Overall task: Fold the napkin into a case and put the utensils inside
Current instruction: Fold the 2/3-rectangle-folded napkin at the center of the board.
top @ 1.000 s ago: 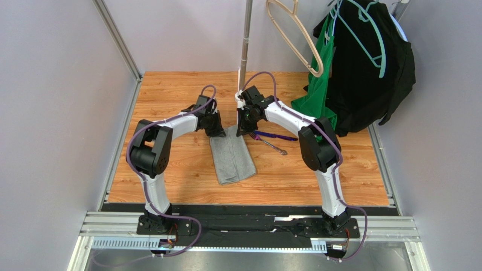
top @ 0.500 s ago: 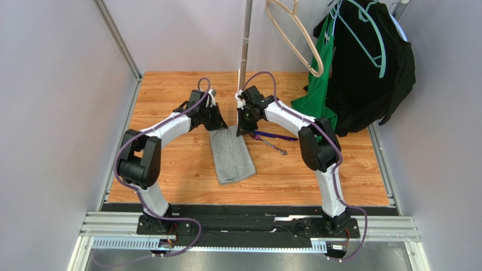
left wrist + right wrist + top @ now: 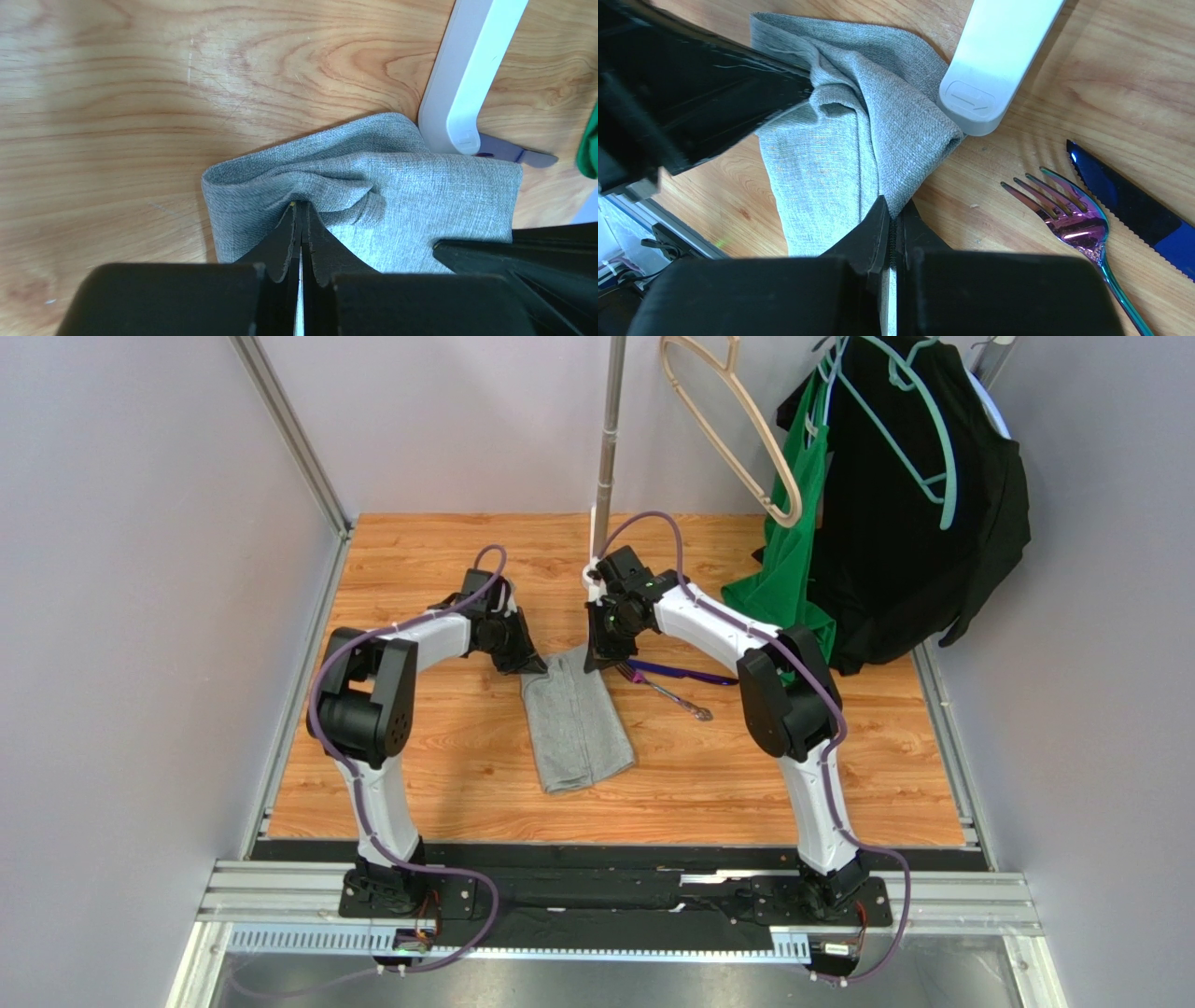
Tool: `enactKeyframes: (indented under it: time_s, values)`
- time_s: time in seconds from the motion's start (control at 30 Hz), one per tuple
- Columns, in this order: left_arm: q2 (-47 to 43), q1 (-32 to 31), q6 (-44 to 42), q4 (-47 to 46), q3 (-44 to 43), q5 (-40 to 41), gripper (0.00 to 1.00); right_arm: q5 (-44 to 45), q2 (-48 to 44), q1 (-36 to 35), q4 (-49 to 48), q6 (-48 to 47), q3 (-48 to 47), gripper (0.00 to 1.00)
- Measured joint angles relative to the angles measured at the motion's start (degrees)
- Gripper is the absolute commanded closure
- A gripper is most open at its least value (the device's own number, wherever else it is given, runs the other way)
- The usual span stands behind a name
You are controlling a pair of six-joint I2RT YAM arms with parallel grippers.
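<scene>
Two grey walls point(image 3: 140, 616) flank the wood-grain table point(image 3: 421, 770). On the left, left fingers point(image 3: 300, 210) pinched tight on napkin point(image 3: 575, 728) far-left corner, cloth bunched at the tips. Napkin lies mid-table, folded to a long strip. Its far-right corner is clamped in right fingers point(image 3: 891, 210), fully closed. Metal pole point(image 3: 608, 448) just behind. Knife point(image 3: 1137, 210) and fork point(image 3: 1074, 224) near napkin's right, not touching it. Green garment point(image 3: 793, 546), black garment point(image 3: 912, 518) hang far right

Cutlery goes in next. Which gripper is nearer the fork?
Right. The right gripper, shut on the napkin at its far right corner, is just beside the fork; the left gripper holds the far left corner, farther away.
</scene>
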State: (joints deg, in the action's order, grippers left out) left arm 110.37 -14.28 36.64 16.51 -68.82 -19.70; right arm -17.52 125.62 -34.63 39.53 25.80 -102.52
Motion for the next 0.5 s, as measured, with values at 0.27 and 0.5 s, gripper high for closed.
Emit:
enactKeyframes:
  time_s: [0.27,0.5]
  values:
    - [0.5,0.02,1.86,-1.53,-0.02,-0.9,1.0,-0.2,0.11,-1.31,1.05,1.36,-2.4,1.0]
    - [0.59,0.02,2.36,-2.1,0.0,-0.81,1.0,-1.46,2.29,-4.22,1.31,5.84,-6.51,1.0]
